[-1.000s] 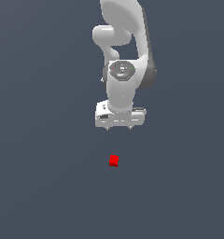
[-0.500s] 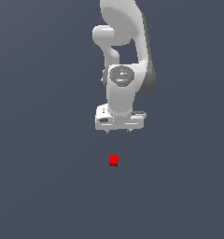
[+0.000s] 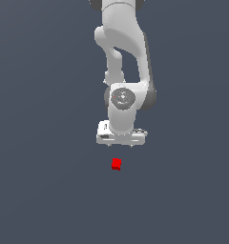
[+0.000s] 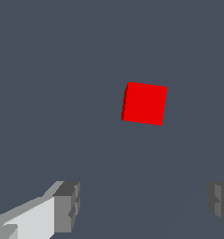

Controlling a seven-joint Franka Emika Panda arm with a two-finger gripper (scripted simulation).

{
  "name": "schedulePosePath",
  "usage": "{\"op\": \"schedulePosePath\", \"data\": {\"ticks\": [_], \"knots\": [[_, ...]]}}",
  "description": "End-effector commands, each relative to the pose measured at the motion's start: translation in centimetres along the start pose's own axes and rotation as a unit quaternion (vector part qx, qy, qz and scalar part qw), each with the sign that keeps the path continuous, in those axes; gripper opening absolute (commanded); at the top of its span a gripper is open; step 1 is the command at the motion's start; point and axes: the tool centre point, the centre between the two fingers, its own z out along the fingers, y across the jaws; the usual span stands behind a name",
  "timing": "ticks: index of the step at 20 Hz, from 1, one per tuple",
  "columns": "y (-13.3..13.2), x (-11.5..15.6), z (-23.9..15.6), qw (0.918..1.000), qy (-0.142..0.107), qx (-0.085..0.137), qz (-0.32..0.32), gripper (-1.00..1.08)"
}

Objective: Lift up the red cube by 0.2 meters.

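My gripper point(image 4: 142, 207) is spread wide; the cube point(image 4: 144, 103) sits on the grey floor point(image 4: 48, 70) ahead at twelve o'clock, untouched.

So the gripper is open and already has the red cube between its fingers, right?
Not quite. The gripper is open, but the red cube is not between its fingers: the wrist view shows it lying apart from them on the grey floor, not yet reached.
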Motion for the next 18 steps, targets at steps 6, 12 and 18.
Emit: {"op": "schedulePosePath", "data": {"ticks": [6, 12, 18], "knots": [[0.7, 3.4, 4.3, 0.9993, 0.006, -0.002, 0.037, 1.0], [1.1, 5.2, 6.4, 0.9984, 0.009, -0.003, 0.055, 1.0], [1.4, 6.1, 7.4, 0.9979, 0.01, -0.003, 0.064, 1.0]]}}
